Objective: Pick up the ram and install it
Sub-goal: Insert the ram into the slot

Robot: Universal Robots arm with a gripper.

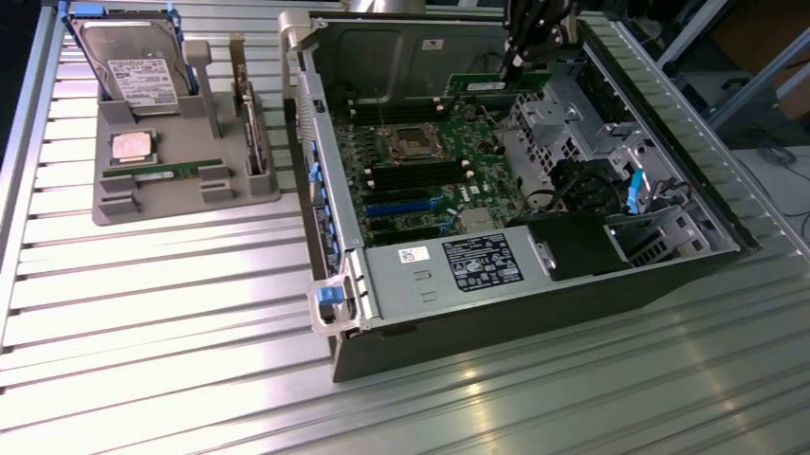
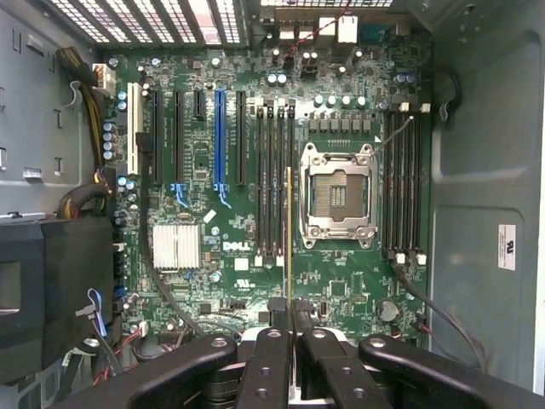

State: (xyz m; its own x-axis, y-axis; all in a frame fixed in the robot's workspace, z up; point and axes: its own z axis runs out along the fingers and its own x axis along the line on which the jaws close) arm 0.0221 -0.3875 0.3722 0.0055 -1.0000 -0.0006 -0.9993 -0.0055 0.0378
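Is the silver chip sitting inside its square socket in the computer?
No, the square socket is empty, with nothing filling its metal frame.

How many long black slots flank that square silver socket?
8. Four long black slots lie between the square silver socket and the blue slot; four between socket and grey case wall. The thin ram stick in the jaws overlaps one.

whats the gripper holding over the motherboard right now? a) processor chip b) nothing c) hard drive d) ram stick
d: the wrist view shows the ram clamped edge-on in the shut gripper, over the motherboard beside the empty socket. The hard drive and processor chip sit in the tray.
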